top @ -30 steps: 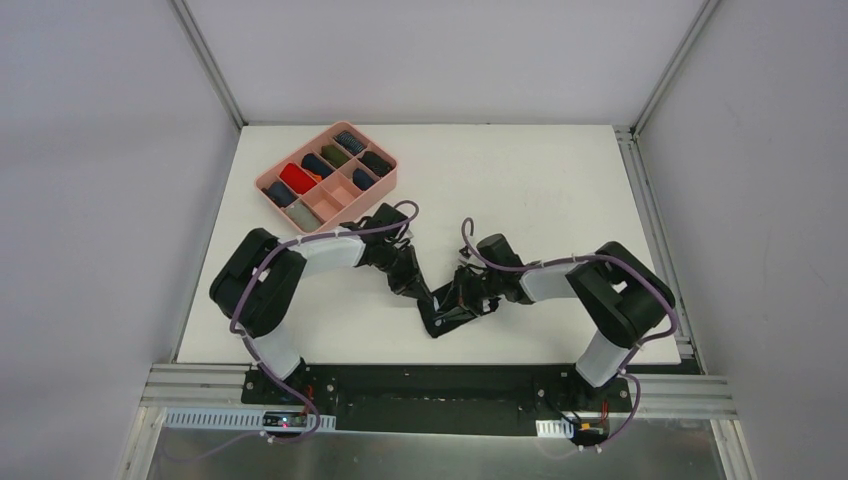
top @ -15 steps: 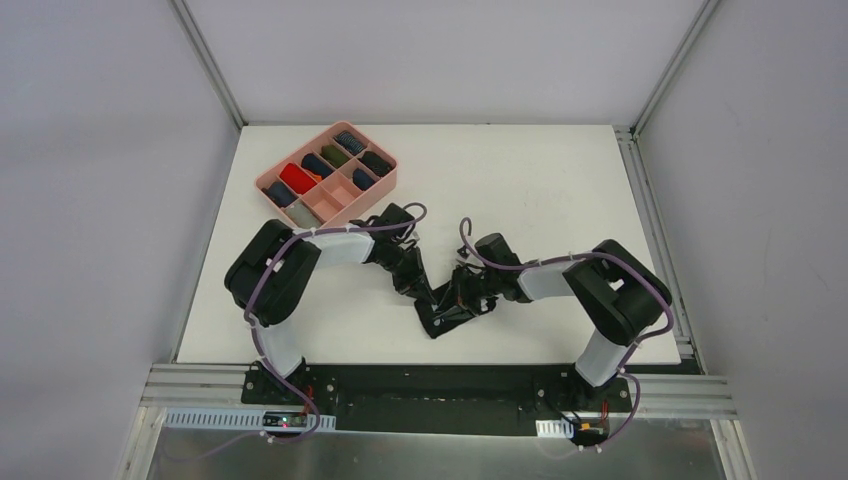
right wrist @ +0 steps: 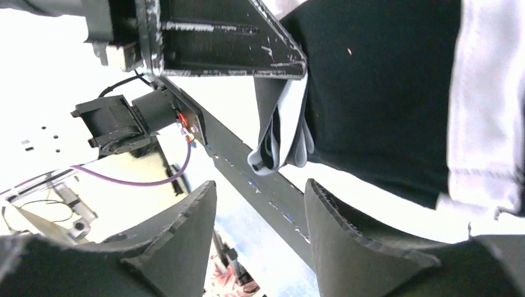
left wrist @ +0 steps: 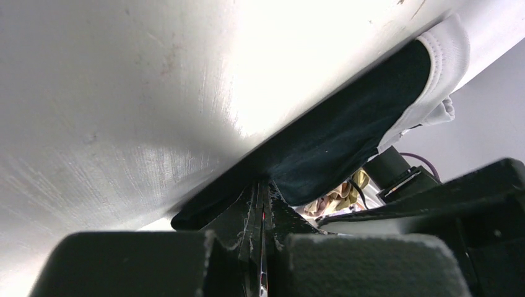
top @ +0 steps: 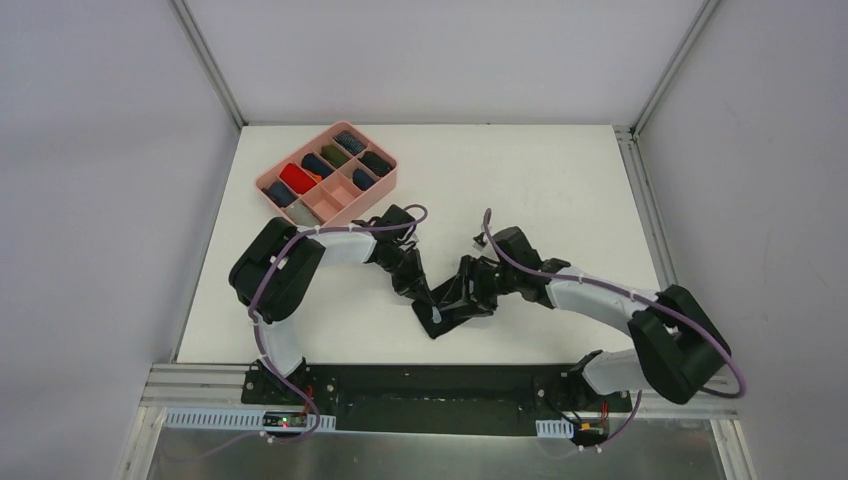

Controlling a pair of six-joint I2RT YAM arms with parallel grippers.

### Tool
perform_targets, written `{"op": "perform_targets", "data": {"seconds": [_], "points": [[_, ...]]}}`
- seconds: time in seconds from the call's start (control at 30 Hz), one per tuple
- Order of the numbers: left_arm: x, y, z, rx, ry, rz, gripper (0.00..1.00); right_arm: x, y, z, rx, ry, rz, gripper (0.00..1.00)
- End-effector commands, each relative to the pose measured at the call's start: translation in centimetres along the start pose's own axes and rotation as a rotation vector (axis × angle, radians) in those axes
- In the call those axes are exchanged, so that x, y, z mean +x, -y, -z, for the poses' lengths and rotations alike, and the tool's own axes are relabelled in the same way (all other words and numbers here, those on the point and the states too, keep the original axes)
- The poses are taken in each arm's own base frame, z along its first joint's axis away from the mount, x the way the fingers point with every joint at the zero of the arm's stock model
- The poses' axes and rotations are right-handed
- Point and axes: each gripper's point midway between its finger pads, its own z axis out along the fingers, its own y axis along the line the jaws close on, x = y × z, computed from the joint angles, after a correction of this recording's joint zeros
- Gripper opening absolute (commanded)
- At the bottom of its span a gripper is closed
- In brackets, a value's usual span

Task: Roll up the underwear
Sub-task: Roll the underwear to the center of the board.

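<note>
Right arm first: its elbow has swung out toward the near right corner of the white table (top: 560, 170), and the right fingers (right wrist: 176, 238), which were closed a second ago, now stand spread with nothing between them. The wrist view shows daylight and the far arm's hardware in the gap. The black cloth briefs with white seams (top: 440, 318) lie just past the fingertips rather than in them. The left arm has drawn in a little but otherwise sits much as it did. The left fingers (left wrist: 240, 213) are pressed tight together, and dark cloth runs straight out from their tips, so they appear to be pinching an edge of the briefs.

The briefs sit on the table near its front edge, between the two wrists and well apart from the pink compartment tray (top: 262, 187) at the back left. From above they read as a broad dark patch. Whether the cloth is folded or partly rolled cannot be told, since both wrists cover much of it.

My reading is that the right side has just let go to take a fresh hold while the left anchors the cloth. The roll itself does not look finished, and the loose cloth may spring open.
</note>
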Motion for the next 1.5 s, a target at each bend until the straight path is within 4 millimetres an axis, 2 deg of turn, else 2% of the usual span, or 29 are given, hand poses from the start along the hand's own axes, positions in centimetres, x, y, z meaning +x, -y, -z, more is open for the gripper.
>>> {"op": "perform_targets", "data": {"seconds": [0.0, 0.07, 0.13, 0.17, 0.2, 0.33, 0.43, 0.53, 0.9, 1.07, 1.17, 1.27, 1.37, 1.47], "points": [[-0.5, -1.7, -0.3, -0.083, 0.037, -0.002, 0.0, 0.0, 1.1, 2.5, 0.149, 0.085, 0.078, 0.56], [-0.5, -1.7, -0.3, -0.084, 0.039, -0.002, 0.0, 0.0, 0.6, 3.1, 0.196, 0.125, 0.144, 0.45], [-0.5, -1.7, -0.3, -0.085, 0.039, -0.003, 0.0, 0.4, -0.5, 3.1, 0.206, 0.142, 0.205, 0.29], [-0.5, -1.8, -0.4, -0.086, 0.038, -0.001, 0.0, 0.6, -1.1, 2.9, 0.203, 0.148, 0.229, 0.25], [-0.5, -1.9, -0.4, -0.088, 0.039, -0.003, 0.0, 0.7, -1.8, 2.6, 0.198, 0.153, 0.251, 0.17], [-0.5, -2.1, -0.5, -0.093, 0.034, 0.002, 0.0, 1.5, -4.1, 0.5, 0.169, 0.117, 0.303, 0.02], [-0.5, -2.0, -0.4, -0.089, 0.036, 0.001, 0.0, 1.7, -4.3, -1.4, 0.177, 0.08, 0.309, 0.0], [-0.4, -1.8, -0.3, -0.084, 0.038, -0.003, 0.0, 1.3, -3.1, -2.6, 0.212, 0.074, 0.292, 0.0], [-0.1, -1.5, 0.5, -0.071, 0.046, -0.015, 0.0, -0.5, 2.4, -3.7, 0.373, 0.102, 0.26, 0.0], [0.1, 0.7, 3.2, -0.046, 0.098, -0.066, 0.0, -0.3, 4.7, -4.7, 0.405, 0.085, 0.23, 0.0], [0.2, 1.9, 5.6, -0.032, 0.152, -0.099, 0.0, -0.1, 5.5, -5.2, 0.411, 0.076, 0.217, 0.0], [0.6, 2.2, 7.2, -0.024, 0.182, -0.107, 0.02, 0.1, 5.9, -5.6, 0.407, 0.069, 0.206, 0.0], [1.2, 2.0, 7.7, -0.017, 0.18, -0.105, 0.04, 0.2, 6.0, -5.8, 0.405, 0.06, 0.2, 0.0], [1.6, 1.0, 7.3, -0.034, 0.167, -0.095, 0.02, 0.3, 6.1, -5.8, 0.404, 0.056, 0.2, 0.0]]}}
